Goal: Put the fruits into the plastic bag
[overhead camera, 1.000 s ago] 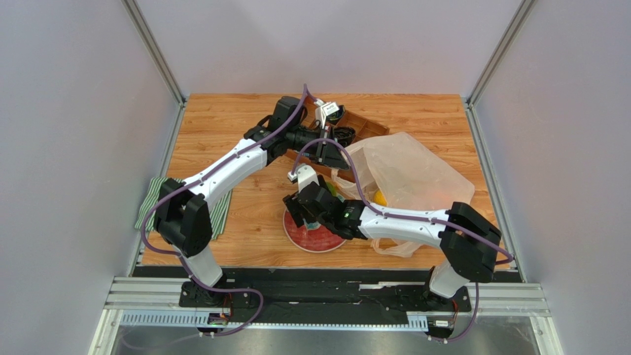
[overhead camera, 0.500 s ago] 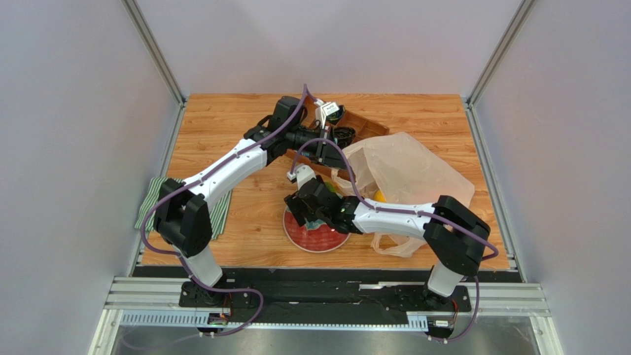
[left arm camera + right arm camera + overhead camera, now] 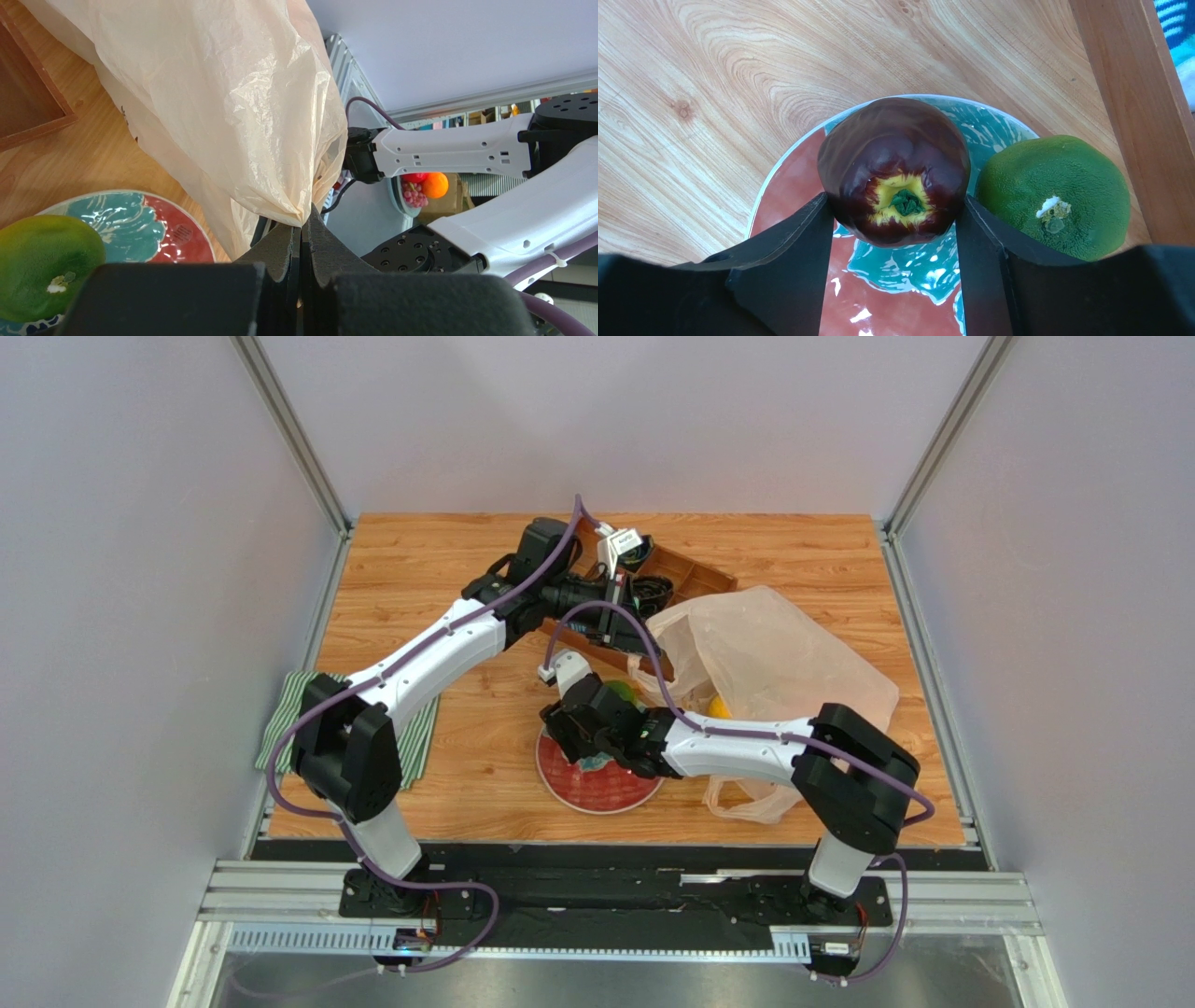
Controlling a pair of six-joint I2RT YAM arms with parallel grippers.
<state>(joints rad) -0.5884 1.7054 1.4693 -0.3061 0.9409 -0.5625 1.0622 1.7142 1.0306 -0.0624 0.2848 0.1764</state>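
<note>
**Right tool clasps the dark apple on the plate; left tool pinches the bag**

The right tool (image 3: 894,204) stands over the plate (image 3: 794,189). Its two fingers (image 3: 801,245) press against opposite flanks of the dark red apple (image 3: 892,161), so the tool is closed on that apple. The apple sits between the fingertips, stem hollow facing the wrist camera, with its underside on the plate. Just outside the tool's right finger, in that same view, lies a green fruit (image 3: 1053,192), close beside the apple and also on the plate. Past the green fruit runs the edge of a wooden tray (image 3: 1123,105). The table (image 3: 703,105) shows beyond the fingertips.

The left tool (image 3: 302,234) is fully closed, with a gathered fold of the plastic bag (image 3: 210,91) nipped between its fingertips. The rest of the bag billows away ahead of the tool. From above, a yellow fruit (image 3: 718,709) shows through the bag's wall, on the far side of the right tool from the plate.
</note>
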